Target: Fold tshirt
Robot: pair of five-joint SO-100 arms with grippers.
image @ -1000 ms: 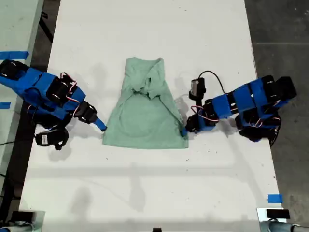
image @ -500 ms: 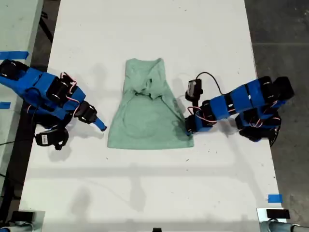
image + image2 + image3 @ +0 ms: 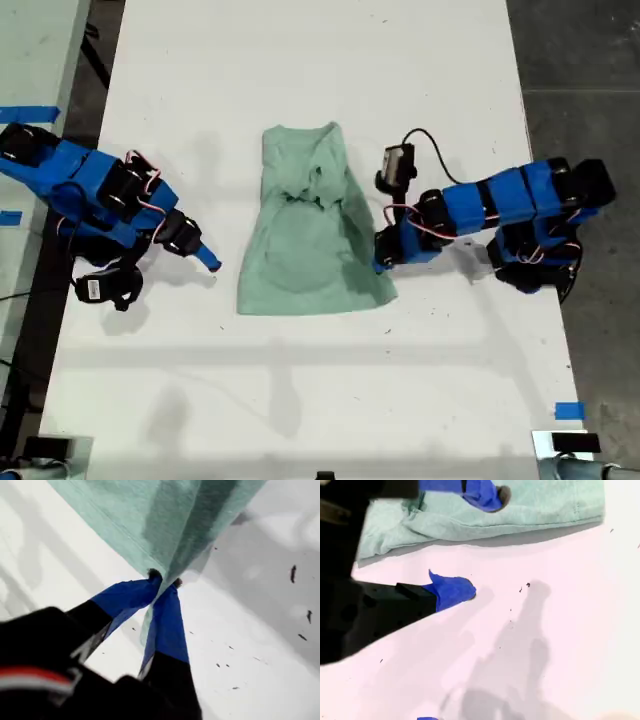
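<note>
Clamped on the tshirt's [image 3: 312, 240] edge, my first gripper [image 3: 162, 585] lifts cloth at the exterior view's right. My second gripper [image 3: 475, 542] stands spread and empty beside it. With one-sided pulling, the shirt on the table [image 3: 300, 60] may drag and bunch.

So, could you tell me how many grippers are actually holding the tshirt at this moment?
1. My first gripper is pinched on the tshirt at its edge on the exterior view's right; my second gripper is open beside the shirt, gripping nothing.

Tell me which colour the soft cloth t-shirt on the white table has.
Pale mint-green t-shirt, plain with no pattern; the exterior view shows it best.
</note>
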